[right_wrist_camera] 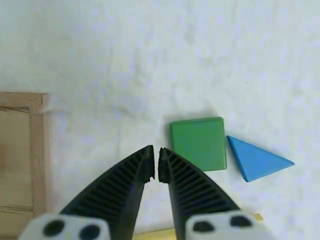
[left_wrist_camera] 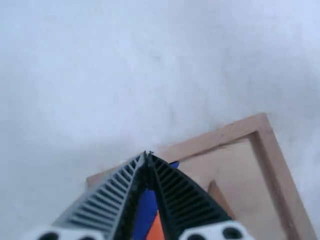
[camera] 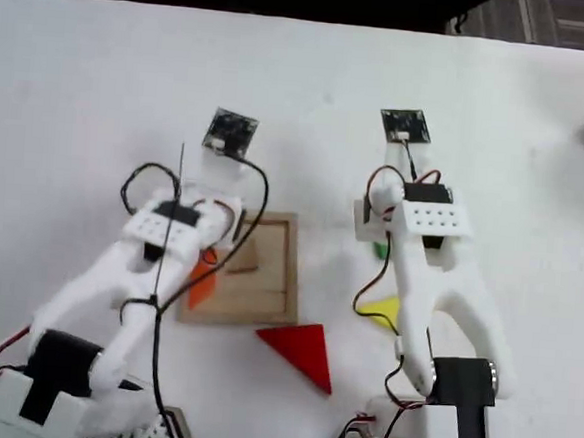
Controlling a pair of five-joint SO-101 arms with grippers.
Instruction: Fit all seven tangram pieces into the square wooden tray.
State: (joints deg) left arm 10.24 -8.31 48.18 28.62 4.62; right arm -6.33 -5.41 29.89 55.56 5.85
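I'm looking down over a white desk (camera: 102,75) w/ two white arms side by side. The square wooden tray (camera: 290,269) is lying between them, closer to the L arm, which is leaning over the tray's far-left part.

L claw (left_wrist_camera: 148,159) is clenched, w/ tips meeting over the tray's rim (left_wrist_camera: 220,135) and nothing pinched between them. Through the gap lower down I'm seeing a blue piece (left_wrist_camera: 145,210) and an orange piece (left_wrist_camera: 156,231) beneath it. From above, the orange piece (camera: 202,281) is sitting at the tray's left edge, partly under the arm.

R claw (right_wrist_camera: 155,164) is also clenched, w/ only a sliver between the tips, gripping nothing. It's hanging over bare desk between the tray's edge (right_wrist_camera: 39,150) and a green square (right_wrist_camera: 197,143). A blue triangle (right_wrist_camera: 257,160) is lying just beside the square, approx. touching at one corner.

A red triangle (camera: 298,352) is resting on the desk just off the tray's near-right corner. A yellow piece (camera: 384,308) is peeking out from under the R arm. All four are lying outside the tray.
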